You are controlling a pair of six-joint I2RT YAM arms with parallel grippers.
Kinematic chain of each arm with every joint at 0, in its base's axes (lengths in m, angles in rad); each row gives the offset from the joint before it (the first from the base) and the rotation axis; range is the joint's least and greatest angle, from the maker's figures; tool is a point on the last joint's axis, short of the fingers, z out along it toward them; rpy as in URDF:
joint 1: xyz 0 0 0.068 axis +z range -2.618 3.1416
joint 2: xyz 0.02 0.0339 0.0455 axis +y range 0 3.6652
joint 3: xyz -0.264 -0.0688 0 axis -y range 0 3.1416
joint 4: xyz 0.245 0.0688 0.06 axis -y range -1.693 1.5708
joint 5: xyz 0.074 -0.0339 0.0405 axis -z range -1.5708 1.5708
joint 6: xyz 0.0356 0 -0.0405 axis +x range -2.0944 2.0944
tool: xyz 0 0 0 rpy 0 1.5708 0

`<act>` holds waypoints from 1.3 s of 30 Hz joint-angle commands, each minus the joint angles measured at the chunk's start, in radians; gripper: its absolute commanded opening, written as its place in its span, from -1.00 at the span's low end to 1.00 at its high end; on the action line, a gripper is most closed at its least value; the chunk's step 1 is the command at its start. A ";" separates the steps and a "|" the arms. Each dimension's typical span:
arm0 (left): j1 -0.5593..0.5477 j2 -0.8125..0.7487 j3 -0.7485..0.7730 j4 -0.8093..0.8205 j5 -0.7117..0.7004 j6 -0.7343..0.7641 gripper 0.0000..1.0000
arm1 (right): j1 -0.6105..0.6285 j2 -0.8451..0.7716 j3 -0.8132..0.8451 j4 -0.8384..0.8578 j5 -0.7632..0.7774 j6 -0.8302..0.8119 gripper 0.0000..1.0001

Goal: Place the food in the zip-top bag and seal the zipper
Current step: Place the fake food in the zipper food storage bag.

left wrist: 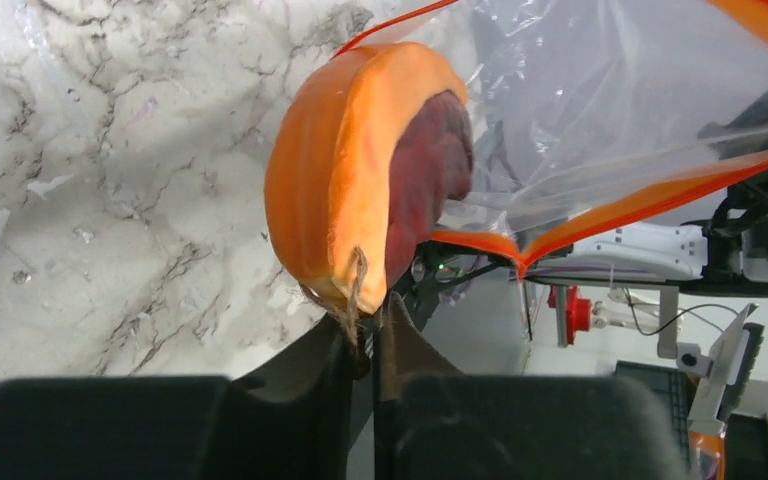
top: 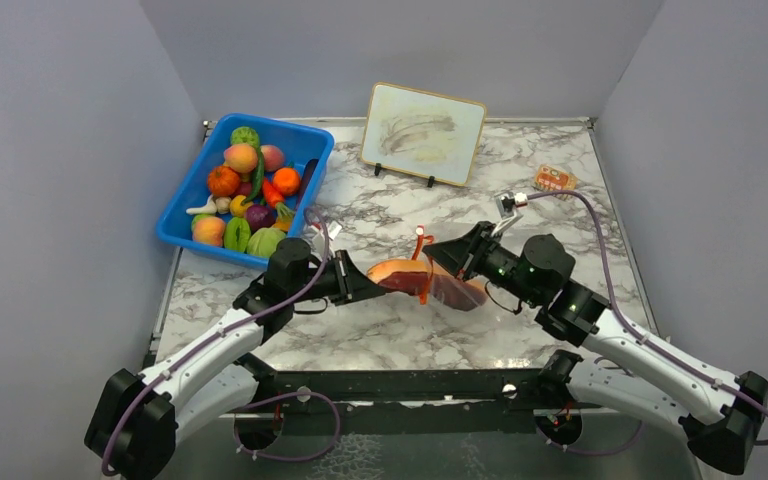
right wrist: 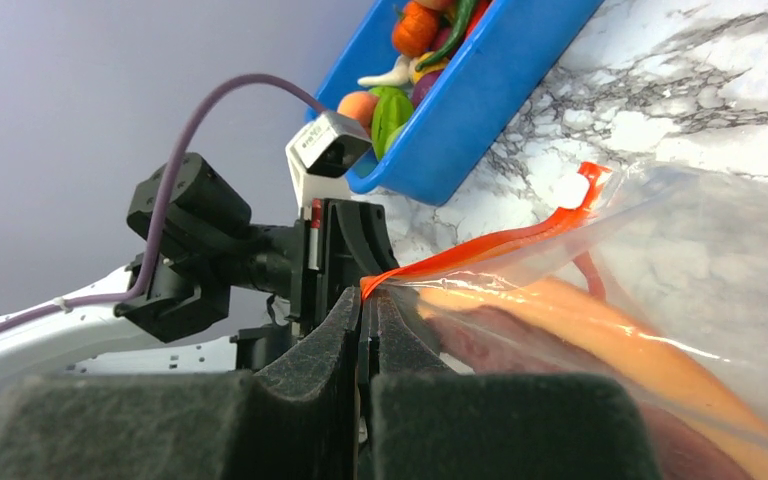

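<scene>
Desk (top: 380,335): task judged early-stage.
Blue bin (top: 182,218) at 10 o'clock holds most food (top: 245,190), none of it bagged.
Zip-top bag (top: 457,291) mid-desk, mouth open.
Meat slice (top: 398,273) partway through mouth, entering from 9 o'clock.
Right tool (right wrist: 368,300) clamped tight on zipper (right wrist: 480,248) edge.
Left tool (left wrist: 370,335) pinched on slice's rim.
Sealing not begun.

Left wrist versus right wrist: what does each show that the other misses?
Left wrist only: the left gripper pinching the slice by its lower tip, with the slice's dark red face at the mouth of the bag. Right wrist only: the right gripper shut on the zipper end, the white slider, the blue bin of food, the left arm. Both: slice, clear bag, orange zipper, marble table.
</scene>
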State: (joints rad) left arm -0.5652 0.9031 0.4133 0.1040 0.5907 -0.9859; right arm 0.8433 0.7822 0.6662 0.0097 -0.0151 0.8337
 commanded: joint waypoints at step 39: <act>-0.196 0.044 0.050 0.384 -0.100 0.207 -0.22 | 0.005 0.106 0.087 0.135 -0.276 -0.029 -0.98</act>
State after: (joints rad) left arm -0.7551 1.0130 0.4118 0.4576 0.4618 -0.7822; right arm 0.8433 0.9527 0.7025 0.1730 -0.3523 0.8429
